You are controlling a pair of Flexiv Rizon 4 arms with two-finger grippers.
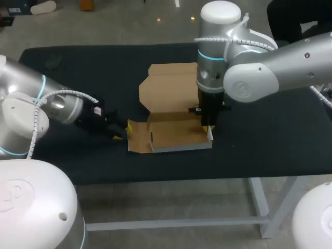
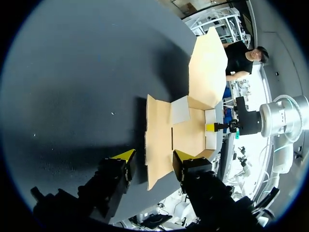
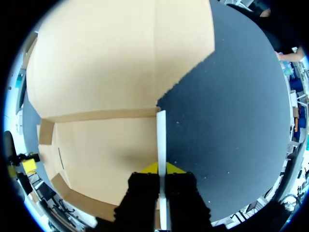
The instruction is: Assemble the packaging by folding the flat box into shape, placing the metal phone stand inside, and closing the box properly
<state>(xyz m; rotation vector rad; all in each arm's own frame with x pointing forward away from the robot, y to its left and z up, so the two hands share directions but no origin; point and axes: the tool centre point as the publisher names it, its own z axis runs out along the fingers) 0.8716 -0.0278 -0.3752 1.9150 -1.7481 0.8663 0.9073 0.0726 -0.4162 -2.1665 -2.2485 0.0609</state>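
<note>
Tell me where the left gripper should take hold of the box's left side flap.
Probably its free outer edge, approached low from the left: the left side flap lies nearly flat with that edge facing the open left gripper.

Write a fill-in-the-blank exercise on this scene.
The ___ end effector pinches the box's side wall.
The left end effector is ___, gripping nothing.
The box is made of ___.
Missing words: right; open; cardboard.
</note>
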